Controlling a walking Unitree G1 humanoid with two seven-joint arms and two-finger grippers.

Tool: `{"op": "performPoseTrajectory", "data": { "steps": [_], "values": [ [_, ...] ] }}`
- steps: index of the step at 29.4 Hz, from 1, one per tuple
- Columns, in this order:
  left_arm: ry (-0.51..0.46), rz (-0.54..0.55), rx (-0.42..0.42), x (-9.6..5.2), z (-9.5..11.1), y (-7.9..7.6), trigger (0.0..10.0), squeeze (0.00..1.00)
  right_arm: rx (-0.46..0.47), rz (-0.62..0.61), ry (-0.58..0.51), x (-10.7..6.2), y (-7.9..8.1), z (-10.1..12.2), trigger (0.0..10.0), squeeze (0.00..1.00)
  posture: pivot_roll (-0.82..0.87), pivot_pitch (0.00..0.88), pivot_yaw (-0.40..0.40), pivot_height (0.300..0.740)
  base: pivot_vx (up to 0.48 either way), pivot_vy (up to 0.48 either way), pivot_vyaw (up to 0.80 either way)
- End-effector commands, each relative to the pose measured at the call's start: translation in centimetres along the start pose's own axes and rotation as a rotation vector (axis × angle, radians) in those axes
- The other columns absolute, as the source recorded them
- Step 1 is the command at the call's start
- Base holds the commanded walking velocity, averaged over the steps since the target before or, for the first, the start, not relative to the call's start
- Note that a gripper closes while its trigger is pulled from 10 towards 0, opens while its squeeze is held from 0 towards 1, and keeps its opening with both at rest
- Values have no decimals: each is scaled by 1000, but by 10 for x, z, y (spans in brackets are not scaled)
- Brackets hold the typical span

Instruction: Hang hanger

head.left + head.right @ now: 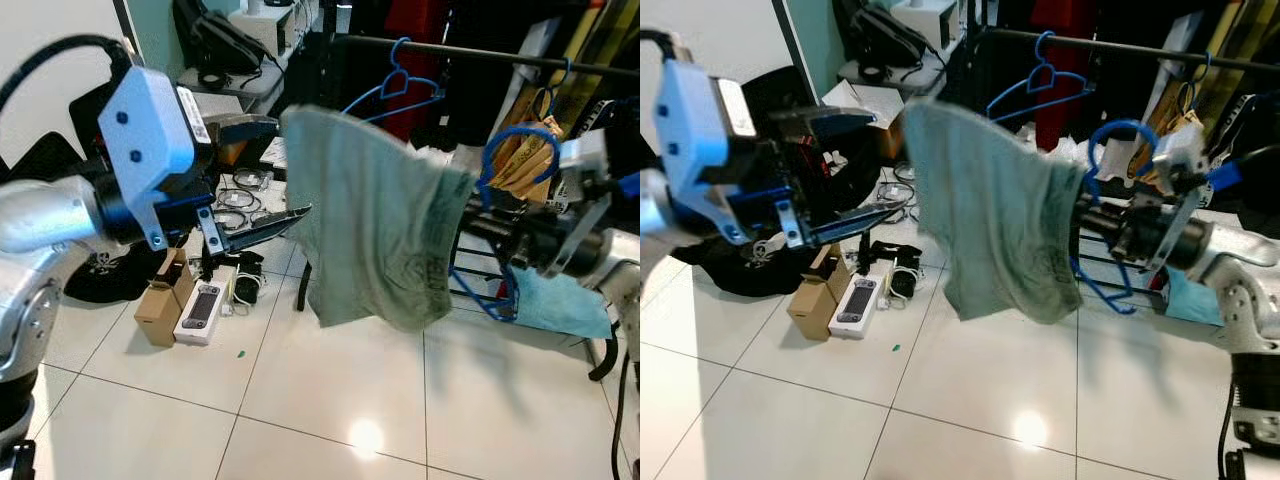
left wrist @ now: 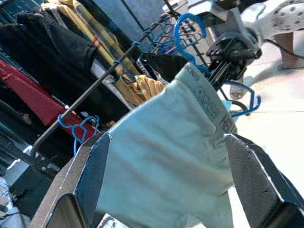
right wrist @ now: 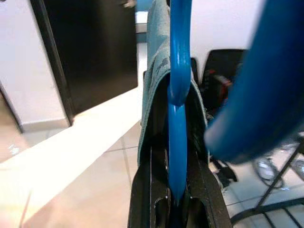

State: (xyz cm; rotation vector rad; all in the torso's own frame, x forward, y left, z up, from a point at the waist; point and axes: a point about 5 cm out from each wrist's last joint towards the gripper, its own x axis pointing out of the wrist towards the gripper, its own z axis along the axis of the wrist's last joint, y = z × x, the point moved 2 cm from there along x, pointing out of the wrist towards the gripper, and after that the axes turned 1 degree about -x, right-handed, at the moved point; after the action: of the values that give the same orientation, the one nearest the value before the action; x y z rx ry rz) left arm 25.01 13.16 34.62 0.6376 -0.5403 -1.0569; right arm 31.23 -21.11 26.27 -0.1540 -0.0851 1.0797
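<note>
R gripper (image 1: 1110,225) is clamped on the blue hanger (image 1: 500,160) w/ a soft, floppy green cloth (image 1: 375,215) draped left of it, near the rail (image 1: 450,50); stiff, light plastic, best held by its neck; L gripper (image 1: 265,222) spread apart.

Pale green cloth (image 1: 375,225) on a blue hanger (image 1: 505,160), black-fingered right gripper (image 3: 173,190), black clothes rail (image 1: 470,55), white glossy floor tiles (image 1: 330,400).
</note>
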Motion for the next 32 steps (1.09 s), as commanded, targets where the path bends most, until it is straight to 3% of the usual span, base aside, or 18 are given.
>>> {"op": "performPoseTrajectory", "data": {
  "steps": [1, 3, 6, 11, 16, 25, 31, 32],
  "values": [
    [10, -81, 36, 3, 4, -2, 10000, 0, -28, 99, 30, 12, 12, -1, 10000, 0, 6, 40, -11, 740, 0, 0, 0],
    [10, -81, 36, 3, 4, -2, 10000, 0, -28, 99, 30, 12, 12, -1, 10000, 0, 6, 40, -11, 740, 0, 0, 0],
    [25, -185, 0, 11, 3, -10, 10000, 0, -48, 222, 71, 29, 29, -8, 10000, 0, 8, 40, -5, 740, 0, 0, 0],
    [31, -280, -16, 22, 4, -18, 10000, 0, -85, 315, 120, 40, 41, -15, 10000, 0, 11, 38, 4, 740, 0, 0, 0],
    [57, -307, -4, 24, 1, -19, 10000, 0, -97, 325, 139, 43, 42, -17, 10000, 0, 14, 37, 7, 740, 0, 0, 0],
    [215, -449, 9, 25, -22, -31, 10000, 0, -132, 371, 192, 60, 54, -31, 10000, 0, 24, 36, 16, 740, 0, 0, 0],
    [255, -462, 20, 25, -31, -33, 10000, 0, -138, 390, 190, 64, 58, -31, 10000, 0, 24, 35, 16, 740, 0, 0, 0],
    [278, -458, 24, 25, -36, -32, 5961, 0, -140, 393, 188, 65, 58, -31, 10000, 0, 23, 35, 16, 740, 0, 0, 0]
  ]
}}
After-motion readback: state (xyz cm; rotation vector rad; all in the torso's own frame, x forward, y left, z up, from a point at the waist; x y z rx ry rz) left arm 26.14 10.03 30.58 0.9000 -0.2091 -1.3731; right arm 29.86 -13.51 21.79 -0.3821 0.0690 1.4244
